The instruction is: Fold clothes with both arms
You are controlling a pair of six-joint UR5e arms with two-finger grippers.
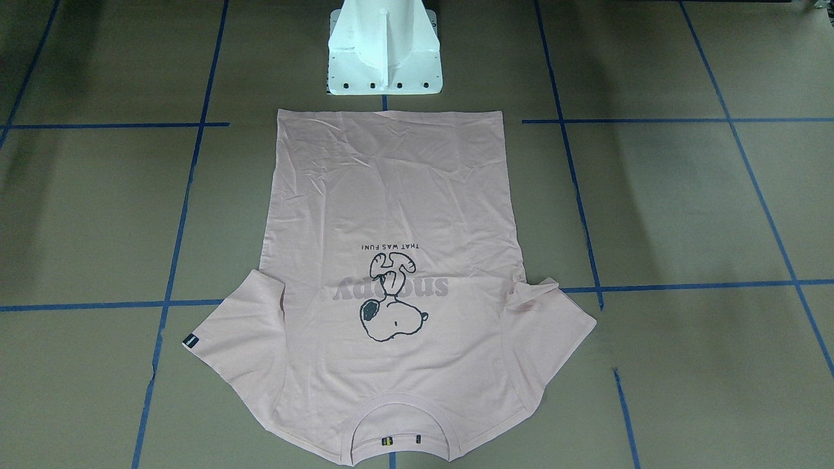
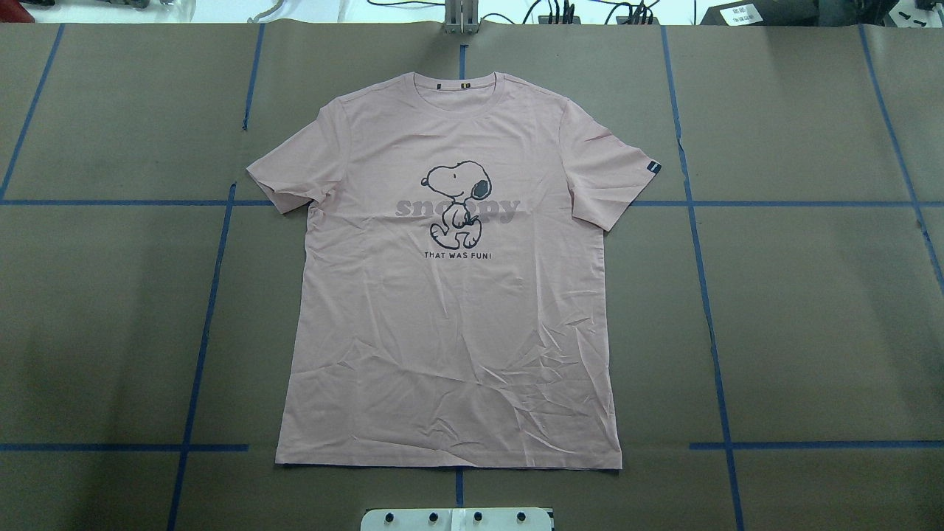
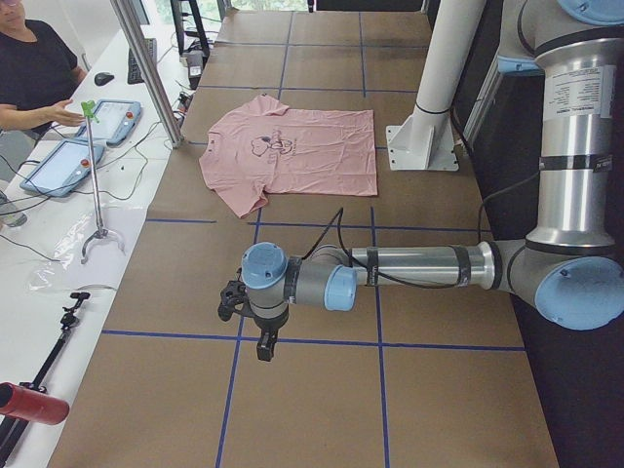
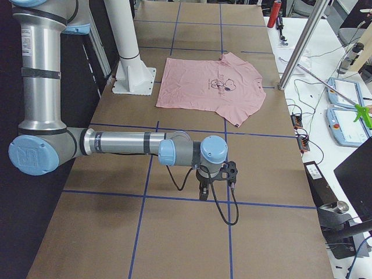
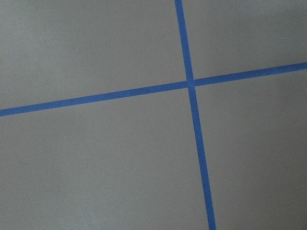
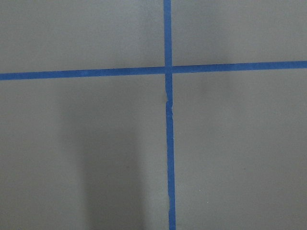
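The pale pink T-shirt (image 2: pixel 450 332) lies flat and spread out, print side up, collar away from the robot and hem near the base. It also shows in the front view (image 1: pixel 404 195), the left side view (image 3: pixel 312 146) and the right side view (image 4: pixel 203 87). My left gripper (image 3: pixel 262 346) hangs over bare table far to the shirt's left. My right gripper (image 4: pixel 203 195) hangs over bare table far to its right. Both show only in the side views, so I cannot tell whether they are open or shut. The wrist views show only brown table and blue tape.
The white pedestal base (image 1: pixel 384 58) stands at the shirt's hem. Blue tape lines (image 2: pixel 214 265) grid the brown table. An operator (image 3: pixel 34 68), tablets (image 3: pixel 63 161) and a grabber tool (image 3: pixel 95 175) are at the far table edge.
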